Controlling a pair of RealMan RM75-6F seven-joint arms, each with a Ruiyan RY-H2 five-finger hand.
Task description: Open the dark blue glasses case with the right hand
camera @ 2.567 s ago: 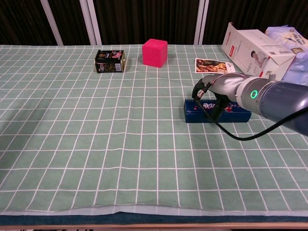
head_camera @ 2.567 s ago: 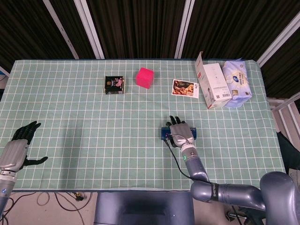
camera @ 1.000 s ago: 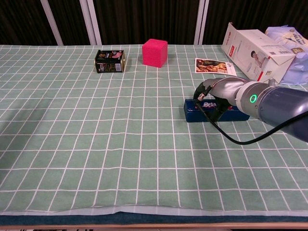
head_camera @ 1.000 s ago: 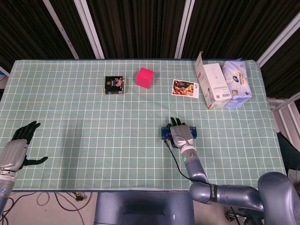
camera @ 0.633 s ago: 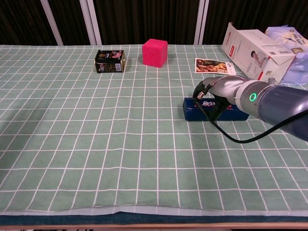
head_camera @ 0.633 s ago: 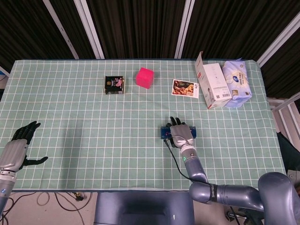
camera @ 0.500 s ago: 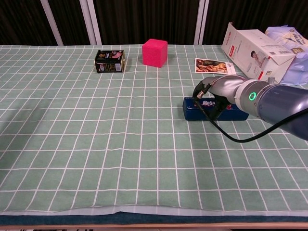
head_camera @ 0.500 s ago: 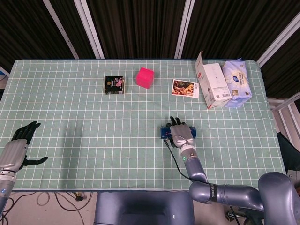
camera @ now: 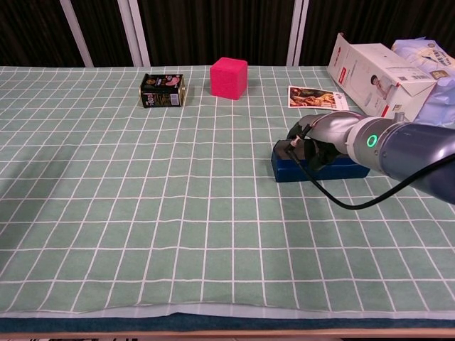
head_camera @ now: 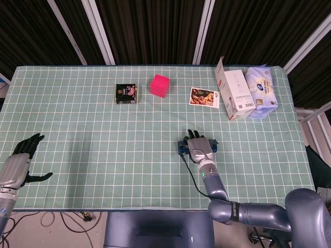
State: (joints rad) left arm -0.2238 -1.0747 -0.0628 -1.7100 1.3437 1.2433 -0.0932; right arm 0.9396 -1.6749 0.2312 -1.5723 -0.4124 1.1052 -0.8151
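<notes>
The dark blue glasses case [camera: 350,170] lies flat on the green checked tablecloth, right of centre. In the head view only the ends of the glasses case [head_camera: 179,149] show past the hand. My right hand [camera: 313,150] lies on top of its left half, fingers curled down over the lid and its front edge, gripping it. Seen from above, the right hand [head_camera: 199,147] covers most of the case. The lid looks partly open. My left hand [head_camera: 19,163] hovers open at the table's near left edge, far from the case, holding nothing.
At the back stand a black box [camera: 162,90], a pink cube [camera: 229,77] and a photo card [camera: 313,97]. A white carton [camera: 373,74] and a tissue pack [camera: 430,60] sit at the back right. A black cable [camera: 334,196] trails from my right wrist.
My right hand has begun to lift the case's lid, now hiding its printed label. The case has shifted only slightly. The left hand has not moved.
</notes>
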